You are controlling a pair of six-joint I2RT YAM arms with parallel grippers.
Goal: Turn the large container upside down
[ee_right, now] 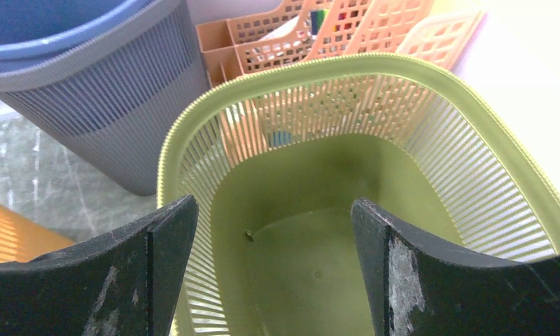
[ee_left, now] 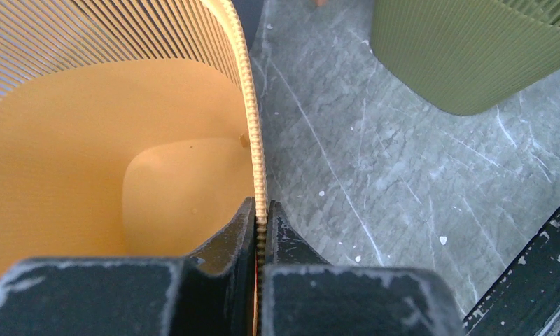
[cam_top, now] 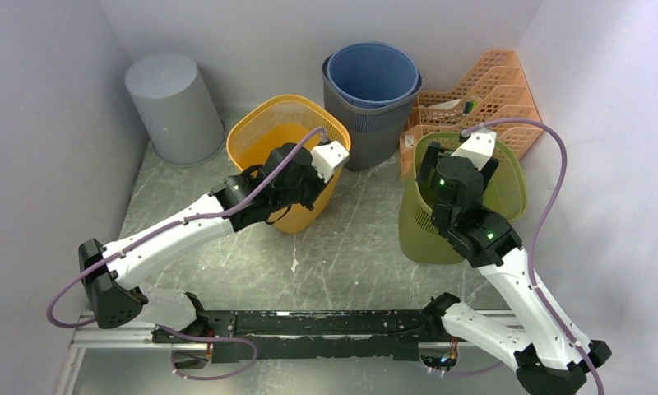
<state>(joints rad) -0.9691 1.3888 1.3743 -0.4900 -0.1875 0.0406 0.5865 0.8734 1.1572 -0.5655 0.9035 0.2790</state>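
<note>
The left gripper (ee_left: 261, 213) is pressed together on the beaded rim of the yellow slatted plastic basket (cam_top: 270, 125), with one finger inside the wall and one outside, as the left wrist view shows. That basket stands upright at the centre of the top view on the scratched grey stone-patterned table (cam_top: 354, 239). I take it to be the container to turn. The right gripper (ee_right: 274, 231) hangs spread wide over the mouth of the olive-green slatted plastic basket (ee_right: 319, 70) at the right of the frame, holding nothing.

The main risk is the hold itself: it is a narrow pinch on a thin, springy edge. Once the basket is lifted and rolled, its whole weight will probably hang from that one spot, so the rim may flex or slip out and the basket may drop on its side. A tipping arc toward the upper middle of the frame could strike the grey ribbed plastic bin (cam_top: 367, 132) just beside it. If the right arm descends, it could topple the green basket
</note>
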